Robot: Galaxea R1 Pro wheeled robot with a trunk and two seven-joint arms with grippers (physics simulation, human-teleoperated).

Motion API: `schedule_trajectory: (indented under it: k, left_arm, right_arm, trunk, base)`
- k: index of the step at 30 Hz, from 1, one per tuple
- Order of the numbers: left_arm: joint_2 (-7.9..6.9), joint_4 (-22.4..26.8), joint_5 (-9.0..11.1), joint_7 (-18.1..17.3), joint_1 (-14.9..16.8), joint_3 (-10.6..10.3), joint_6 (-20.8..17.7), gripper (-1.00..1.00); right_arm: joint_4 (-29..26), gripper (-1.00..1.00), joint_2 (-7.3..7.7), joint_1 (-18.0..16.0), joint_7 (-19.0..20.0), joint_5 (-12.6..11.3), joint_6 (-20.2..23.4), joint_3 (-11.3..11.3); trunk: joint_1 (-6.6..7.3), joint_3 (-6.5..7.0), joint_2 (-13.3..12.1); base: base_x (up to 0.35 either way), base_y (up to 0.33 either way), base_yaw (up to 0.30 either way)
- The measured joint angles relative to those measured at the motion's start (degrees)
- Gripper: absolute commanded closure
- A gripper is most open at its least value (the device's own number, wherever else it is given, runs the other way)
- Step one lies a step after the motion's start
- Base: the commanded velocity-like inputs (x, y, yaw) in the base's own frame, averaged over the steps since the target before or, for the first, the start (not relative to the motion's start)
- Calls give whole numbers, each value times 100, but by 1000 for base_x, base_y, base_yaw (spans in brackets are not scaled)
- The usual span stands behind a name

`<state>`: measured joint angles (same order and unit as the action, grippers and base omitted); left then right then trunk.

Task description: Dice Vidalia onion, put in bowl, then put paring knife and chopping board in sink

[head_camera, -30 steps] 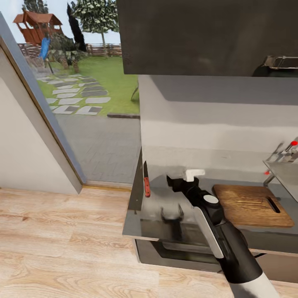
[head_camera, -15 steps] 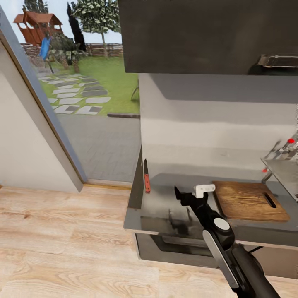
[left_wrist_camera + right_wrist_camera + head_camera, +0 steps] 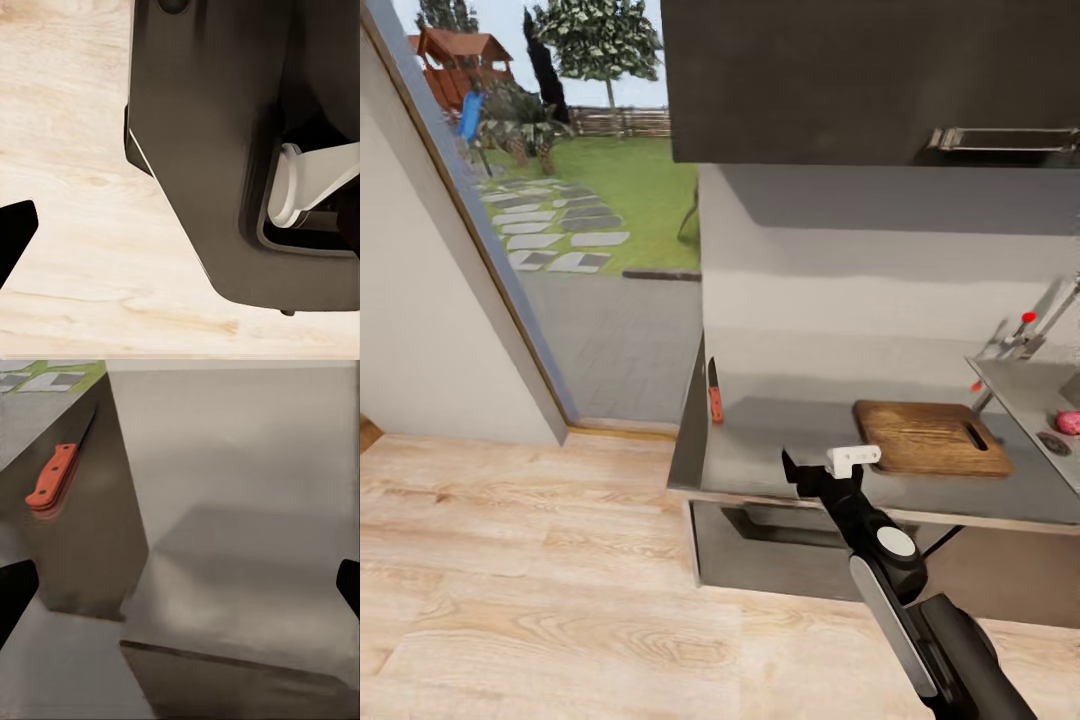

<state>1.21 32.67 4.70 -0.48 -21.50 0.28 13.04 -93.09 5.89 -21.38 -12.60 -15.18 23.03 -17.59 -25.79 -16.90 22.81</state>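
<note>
My right claw (image 3: pixel 815 470) hangs wide open and empty at the front edge of the long glossy grey countertop (image 3: pixel 780 455); I've backed the whole view off, bringing the steel sink (image 3: pixel 1025 395) and small pinkish-red Vidalia onion (image 3: pixel 1069 422) into sight beyond the brown wooden chopping board (image 3: pixel 920 438), so the onion comes next, leaving the red-handled paring knife (image 3: pixel 714 396) for later

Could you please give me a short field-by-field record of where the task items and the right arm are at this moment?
paring knife: lying on the countertop near its left end, untouched
chopping board: flat on the countertop, beside the sink
Vidalia onion: in the sink, next to the drain
right gripper: over the countertop's front edge, between knife and board, jaws open and empty
bowl: cannot be made out
task progress: onion not yet taken out
</note>
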Motion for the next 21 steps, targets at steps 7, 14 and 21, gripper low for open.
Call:
schedule_trajectory:
  k: [7, 14, 21]
  left_arm:
    - [0, -3, 0, 0, 0, 1, 0, -100]
    - [0, -2, -5, 0, 0, 0, 0, -100]
    - [-4, 33, -14, 3, 0, 0, 0, -100]
  right_arm:
    - [3, -100, -1, 0, 0, -4, 2, 0]
    - [10, -100, 2, 0, 0, -4, 4, 0]
    - [159, -100, 2, 69, 13, -2, 0, -3]
  trunk:
    - [0, 0, -1]
    - [0, 0, -1]
    - [3, 0, 0]
  base:
    - [-339, 0, 0]
    - [-329, 0, 0]
    - [-101, 0, 0]
